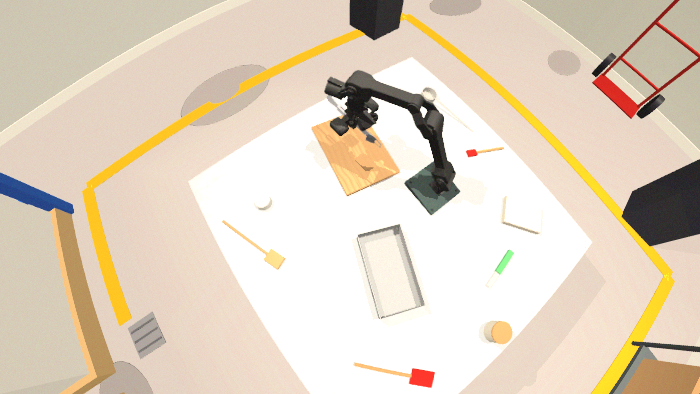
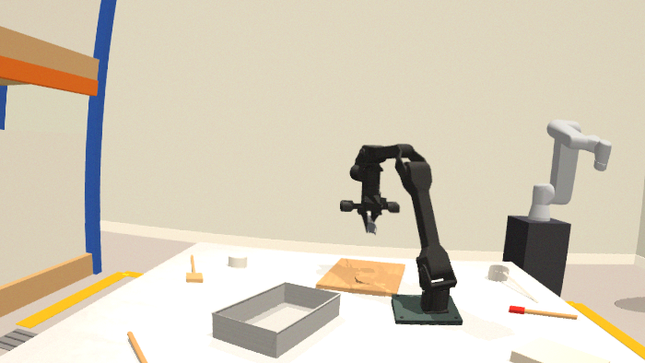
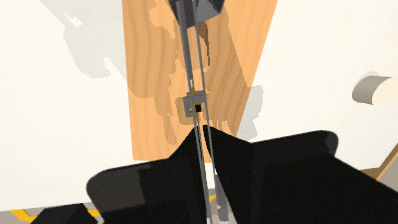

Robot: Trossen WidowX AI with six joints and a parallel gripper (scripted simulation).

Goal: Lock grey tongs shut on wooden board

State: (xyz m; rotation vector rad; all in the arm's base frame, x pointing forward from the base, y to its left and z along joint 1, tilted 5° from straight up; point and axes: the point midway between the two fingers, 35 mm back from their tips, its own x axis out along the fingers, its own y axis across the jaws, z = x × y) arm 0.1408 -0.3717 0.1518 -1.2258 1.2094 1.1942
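Note:
My gripper (image 1: pixel 355 125) (image 2: pixel 371 222) (image 3: pixel 201 130) is shut on the grey tongs (image 1: pixel 371 138) (image 2: pixel 371 228) (image 3: pixel 186 50), high above the wooden board (image 1: pixel 345 180) (image 2: pixel 332 281) (image 3: pixel 145 125). The tongs' two thin arms lie close together with a narrow gap. They stick out on both sides of the fingers, with a dark block at the far end in the wrist view. Whether the lock is engaged cannot be told. The roasting tin (image 1: pixel 407 255) (image 2: pixel 244 332) stands on the table with nothing on it. The fingers hide part of the tongs.
A white round pot (image 1: pixel 263 201) (image 2: pixel 238 261) and a wooden spatula (image 1: pixel 245 237) (image 2: pixel 194 277) are left of the board. A ladle (image 1: pixel 429 94) (image 2: pixel 498 273) and small red brush (image 1: pixel 477 151) (image 2: pixel 544 313) lie right. A white block (image 1: pixel 522 215), green-handled tool (image 1: pixel 505 261), jar (image 1: pixel 501 332) and red spatula (image 1: pixel 421 378) are farther off.

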